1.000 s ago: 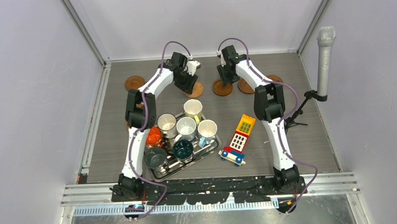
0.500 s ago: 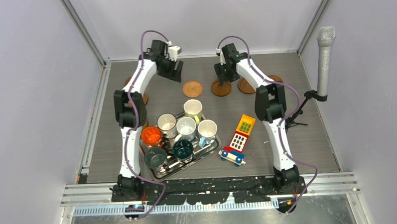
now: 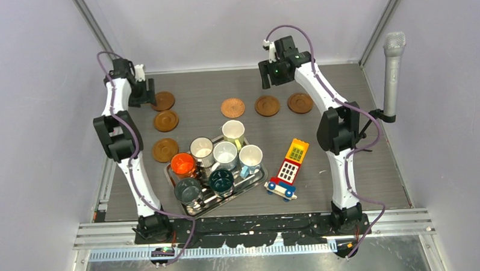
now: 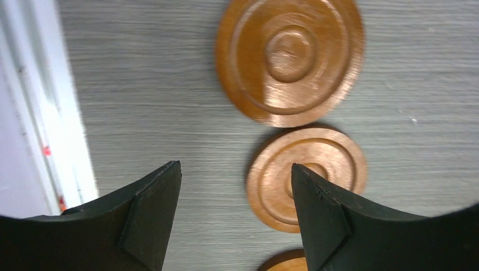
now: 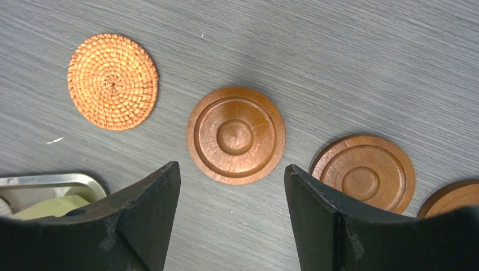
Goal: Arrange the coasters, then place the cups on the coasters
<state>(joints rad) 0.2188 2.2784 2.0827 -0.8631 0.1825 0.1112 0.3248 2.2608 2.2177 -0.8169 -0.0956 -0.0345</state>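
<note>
Three wooden coasters point(image 3: 163, 101) point(image 3: 166, 120) point(image 3: 165, 150) lie in a column at the left. A woven coaster point(image 3: 232, 107) and three wooden ones point(image 3: 267, 105) point(image 3: 300, 102) form a row at the back. Several cups stand on the metal tray point(image 3: 258, 178), among them an orange cup point(image 3: 182, 164), a pale yellow cup point(image 3: 233, 131) and a teal cup point(image 3: 221, 180). My left gripper point(image 3: 141, 94) point(image 4: 234, 209) hangs open and empty beside the left coasters point(image 4: 290, 56) point(image 4: 308, 178). My right gripper point(image 3: 272, 79) point(image 5: 231, 214) is open and empty above the back row point(image 5: 236, 135) point(image 5: 363, 174) point(image 5: 113, 82).
A colourful toy truck point(image 3: 289, 169) lies right of the tray. A microphone point(image 3: 394, 76) on a stand rises at the right edge. The left wall rail point(image 4: 39, 113) runs close to my left gripper. The tray's corner point(image 5: 51, 182) shows in the right wrist view.
My left arm swung from the middle to the far left, leaving the woven coaster in the row. My right gripper lifted off its wooden coaster. Both grippers opened.
</note>
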